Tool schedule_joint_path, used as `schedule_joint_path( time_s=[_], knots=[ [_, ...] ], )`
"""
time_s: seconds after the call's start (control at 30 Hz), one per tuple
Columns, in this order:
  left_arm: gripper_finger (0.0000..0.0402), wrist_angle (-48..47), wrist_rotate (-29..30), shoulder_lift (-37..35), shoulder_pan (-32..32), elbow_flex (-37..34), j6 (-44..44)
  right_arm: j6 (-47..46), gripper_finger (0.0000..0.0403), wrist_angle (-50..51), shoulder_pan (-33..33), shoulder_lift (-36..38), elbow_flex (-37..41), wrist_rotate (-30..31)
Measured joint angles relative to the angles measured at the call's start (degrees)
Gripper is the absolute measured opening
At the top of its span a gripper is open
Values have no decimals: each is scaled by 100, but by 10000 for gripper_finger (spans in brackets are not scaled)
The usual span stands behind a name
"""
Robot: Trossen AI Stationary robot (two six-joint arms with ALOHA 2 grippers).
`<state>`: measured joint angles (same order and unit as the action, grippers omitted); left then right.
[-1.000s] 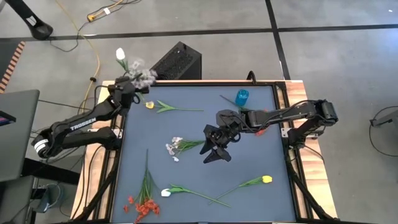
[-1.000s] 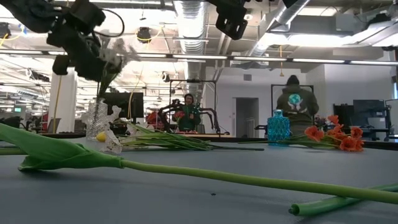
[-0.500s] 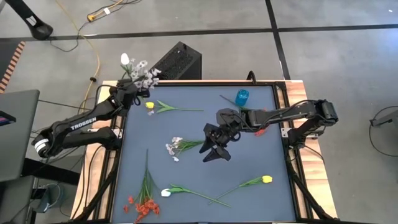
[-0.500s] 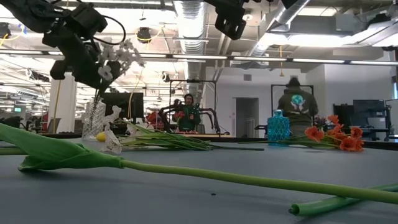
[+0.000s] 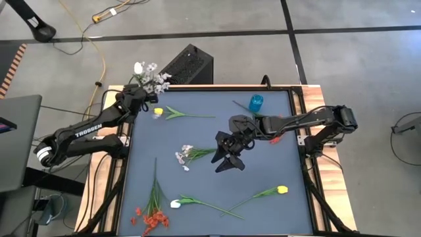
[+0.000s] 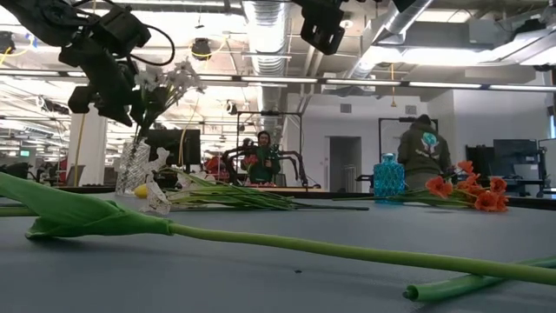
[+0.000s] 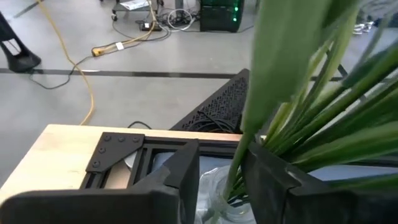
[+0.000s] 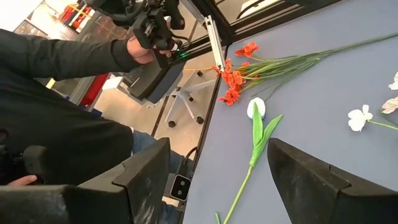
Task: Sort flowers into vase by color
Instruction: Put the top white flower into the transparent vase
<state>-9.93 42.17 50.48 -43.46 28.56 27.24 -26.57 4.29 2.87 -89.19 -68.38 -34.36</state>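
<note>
My left gripper hovers over the table's far left corner, above a clear glass vase. A bunch of white flowers stands in that vase, and a white tulip's green stem runs down through the gap of the open fingers. My right gripper hangs open over the table's middle with nothing between its fingers, next to a white sprig lying flat. Also flat on the table are yellow flowers, a white tulip and red-orange flowers. My left gripper has the upright white tulip's green stem in the gap between its fingers, close beside one finger; whether the two touch I cannot tell. The stem slants down into the clear vase below the fingers.
A blue vase stands at the far right of the table, with more red-orange flowers lying near it. A black box sits on the floor beyond the far edge. A person sits off the table's near-left corner.
My left gripper has tipped a little further downward over the clear vase. The white blooms beside it, blurred a second ago, have shifted and now stand still above the vase. The white tulip head has swung closer to the other blooms.
</note>
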Motion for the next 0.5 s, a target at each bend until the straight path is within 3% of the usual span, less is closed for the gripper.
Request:
schedule_joint_path(
  time_s=[0.2,0.5],
  knots=[
    [117,-238,-249,-253,0,2,-100,0,296,-2,0,0,0,-7],
    [117,-1197,-83,-901,-59,7,-103,80,296,-17,-81,0,0,-22]
  ],
)
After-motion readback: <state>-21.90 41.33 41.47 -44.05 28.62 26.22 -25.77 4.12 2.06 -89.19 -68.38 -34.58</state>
